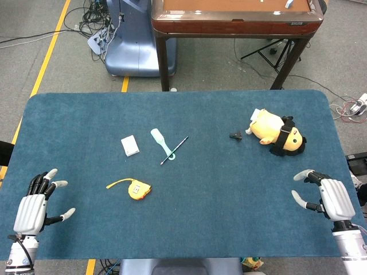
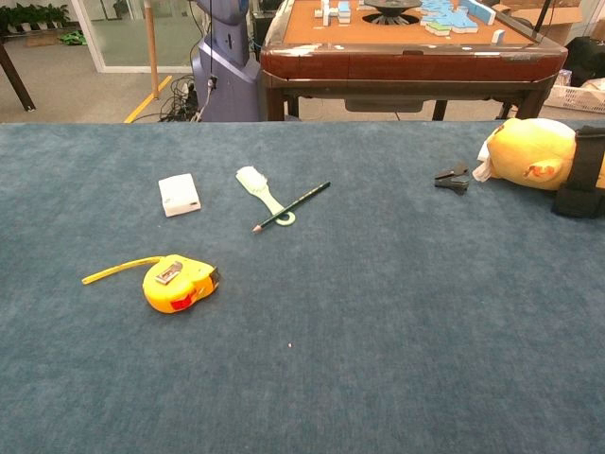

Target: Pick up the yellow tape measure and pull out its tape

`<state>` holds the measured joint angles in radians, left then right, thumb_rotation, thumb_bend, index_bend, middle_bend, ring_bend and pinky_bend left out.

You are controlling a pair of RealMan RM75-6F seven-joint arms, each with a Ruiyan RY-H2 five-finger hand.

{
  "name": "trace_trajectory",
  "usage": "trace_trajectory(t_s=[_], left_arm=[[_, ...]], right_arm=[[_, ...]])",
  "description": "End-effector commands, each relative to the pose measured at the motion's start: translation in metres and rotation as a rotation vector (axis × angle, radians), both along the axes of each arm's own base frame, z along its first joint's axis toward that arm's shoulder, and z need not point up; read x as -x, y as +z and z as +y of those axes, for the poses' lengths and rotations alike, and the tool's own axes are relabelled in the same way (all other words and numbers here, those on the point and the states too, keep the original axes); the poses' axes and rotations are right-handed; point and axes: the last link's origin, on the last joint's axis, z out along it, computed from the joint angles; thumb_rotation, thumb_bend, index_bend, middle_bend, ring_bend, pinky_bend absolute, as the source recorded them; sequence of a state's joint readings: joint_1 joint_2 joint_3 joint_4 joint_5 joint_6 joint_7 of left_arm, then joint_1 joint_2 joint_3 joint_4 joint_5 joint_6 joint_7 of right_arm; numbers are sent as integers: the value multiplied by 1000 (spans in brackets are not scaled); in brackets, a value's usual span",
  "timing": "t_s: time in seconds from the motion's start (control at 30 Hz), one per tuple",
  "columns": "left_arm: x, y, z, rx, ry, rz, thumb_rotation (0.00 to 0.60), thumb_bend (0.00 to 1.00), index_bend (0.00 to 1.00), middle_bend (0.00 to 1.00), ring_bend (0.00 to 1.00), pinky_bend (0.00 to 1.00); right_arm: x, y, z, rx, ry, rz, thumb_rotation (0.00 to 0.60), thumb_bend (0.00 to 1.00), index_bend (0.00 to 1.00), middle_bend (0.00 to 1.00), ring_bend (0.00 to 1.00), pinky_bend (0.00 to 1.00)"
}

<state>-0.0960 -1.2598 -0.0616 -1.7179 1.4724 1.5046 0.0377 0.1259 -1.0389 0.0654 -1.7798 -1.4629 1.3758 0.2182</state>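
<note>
The yellow tape measure (image 1: 139,189) (image 2: 179,283) lies on the blue table left of centre, with a short length of yellow tape (image 1: 117,183) (image 2: 119,270) sticking out to its left. My left hand (image 1: 39,203) hovers at the near left corner, fingers spread, holding nothing, well to the left of the tape measure. At the near right edge my right hand (image 1: 325,196) is half open and holds nothing. Neither hand shows in the chest view.
A white box (image 1: 130,145) (image 2: 179,194), a pale green brush (image 1: 160,142) (image 2: 264,194) and a pencil (image 1: 174,150) (image 2: 291,206) lie behind the tape measure. A yellow plush toy (image 1: 278,133) (image 2: 541,153) and a small black clip (image 1: 235,136) (image 2: 452,178) sit far right.
</note>
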Motion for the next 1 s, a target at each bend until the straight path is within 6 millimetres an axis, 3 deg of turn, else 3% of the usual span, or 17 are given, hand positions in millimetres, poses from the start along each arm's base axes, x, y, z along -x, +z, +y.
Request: trace_trajectory(t_s=[0.03, 0.33, 0.63, 1.0], left_arm=[[0, 0, 0, 3, -2, 1, 600, 44, 310, 97, 24, 0], [-4, 0, 19, 61, -77, 11, 600, 44, 310, 97, 24, 0], [-20, -10, 64, 348, -223, 91, 600, 44, 204, 96, 27, 0], [-55, -45, 104, 543, -352, 288, 600, 41, 79, 61, 26, 0]], right_arm=[[-1, -1, -1, -3, 2, 0, 600, 376, 434, 414, 414, 390], [-10, 14, -12, 40, 38, 24, 600, 376, 434, 414, 415, 390], [-22, 35, -26, 87, 53, 65, 600, 376, 434, 414, 414, 389], [-26, 33, -30, 74, 51, 68, 600, 376, 434, 414, 414, 390]])
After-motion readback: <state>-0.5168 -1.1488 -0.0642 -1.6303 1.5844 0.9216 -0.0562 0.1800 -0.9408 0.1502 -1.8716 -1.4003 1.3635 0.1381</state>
